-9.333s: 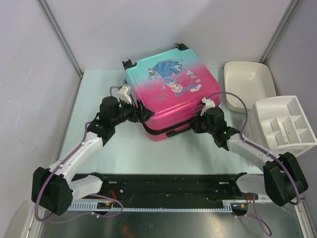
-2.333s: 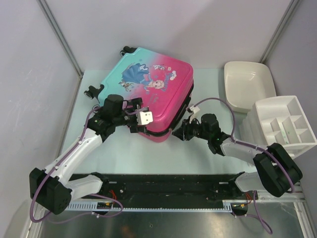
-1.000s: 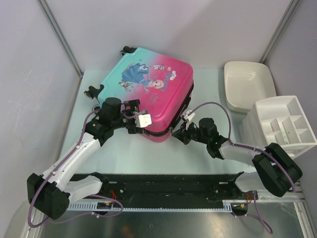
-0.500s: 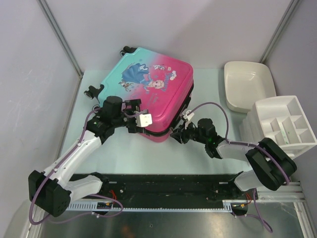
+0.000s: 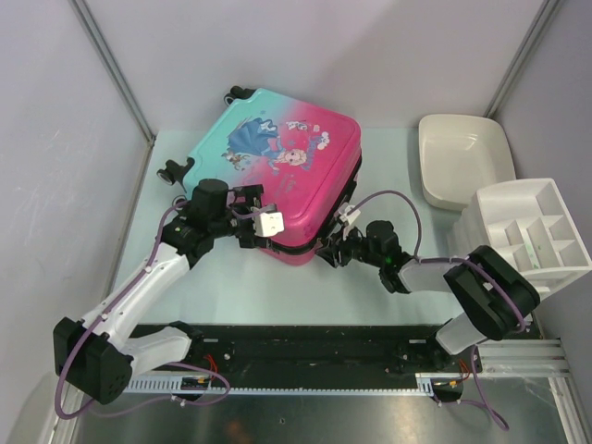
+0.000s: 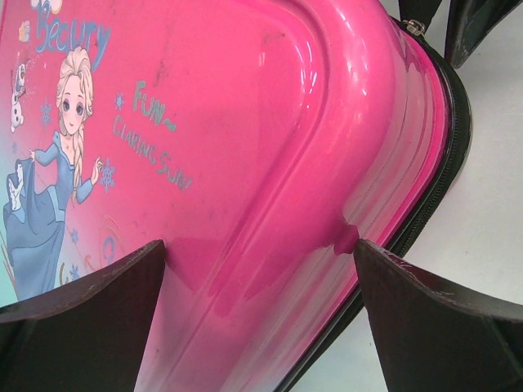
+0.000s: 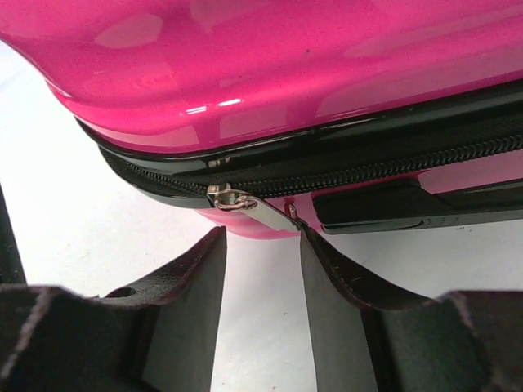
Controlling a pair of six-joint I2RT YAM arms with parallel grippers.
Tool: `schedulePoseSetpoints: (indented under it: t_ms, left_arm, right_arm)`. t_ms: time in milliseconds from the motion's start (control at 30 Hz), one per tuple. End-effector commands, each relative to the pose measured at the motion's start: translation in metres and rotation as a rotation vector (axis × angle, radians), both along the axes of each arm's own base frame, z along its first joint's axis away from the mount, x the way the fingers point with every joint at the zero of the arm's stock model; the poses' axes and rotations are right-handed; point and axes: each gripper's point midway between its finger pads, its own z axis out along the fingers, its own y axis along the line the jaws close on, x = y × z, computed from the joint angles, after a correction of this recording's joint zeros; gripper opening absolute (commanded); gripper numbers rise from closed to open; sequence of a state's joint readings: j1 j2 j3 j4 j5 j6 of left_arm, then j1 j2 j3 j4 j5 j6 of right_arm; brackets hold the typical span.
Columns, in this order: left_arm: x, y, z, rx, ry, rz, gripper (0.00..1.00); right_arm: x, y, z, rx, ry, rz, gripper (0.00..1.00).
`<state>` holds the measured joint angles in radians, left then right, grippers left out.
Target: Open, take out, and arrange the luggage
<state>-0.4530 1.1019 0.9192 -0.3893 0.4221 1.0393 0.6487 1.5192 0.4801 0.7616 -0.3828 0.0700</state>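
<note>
The luggage [image 5: 282, 171] lies flat and closed at the table's back middle, teal at the left fading to pink at the right, princess print up. My left gripper [image 5: 255, 225] hovers over its near pink corner; in the left wrist view this gripper [image 6: 260, 245] is open wide with the pink shell [image 6: 245, 147] between its fingers. At the near right corner, my right gripper [image 5: 329, 250] is low on the table. In the right wrist view this gripper [image 7: 261, 233] is open just below the silver zipper pull [image 7: 253, 208] on the black zipper [image 7: 368, 167]. The pull's tip touches the right finger.
A white tub [image 5: 462, 157] stands at the back right, with a white compartment organiser [image 5: 532, 231] in front of it. Grey walls close in the left, back and right. A black rail [image 5: 296, 347] runs along the near edge. A black handle [image 7: 409, 208] sits beside the zipper pull.
My right gripper has gone from shut to open, letting go of the zipper pull, and its arm has edged left toward the luggage. The left arm and luggage have not moved.
</note>
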Motion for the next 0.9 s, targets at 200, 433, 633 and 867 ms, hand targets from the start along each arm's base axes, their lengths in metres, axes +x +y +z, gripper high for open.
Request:
schedulePoseSetpoints:
  t_ms: [200, 433, 633, 867]
  left_arm:
    - [-0.004, -0.006, -0.022, 0.006, 0.052, -0.045, 1.0]
    - [-0.006, -0.008, -0.023, -0.003, 0.062, -0.058, 1.0]
    - [-0.003, -0.011, -0.022, -0.015, 0.081, -0.05, 1.0]
    - [-0.006, -0.015, -0.029, -0.005, 0.103, -0.052, 0.98]
  right_arm:
    - [0.021, 0.011, 0.036, 0.078, -0.154, 0.053, 0.64]
    - [0.021, 0.001, 0.044, 0.081, -0.157, 0.096, 0.58]
    - [0.02, 0.007, 0.036, 0.072, -0.167, 0.109, 0.41]
    - [0.013, 0.014, 0.033, 0.07, -0.152, 0.124, 0.07]
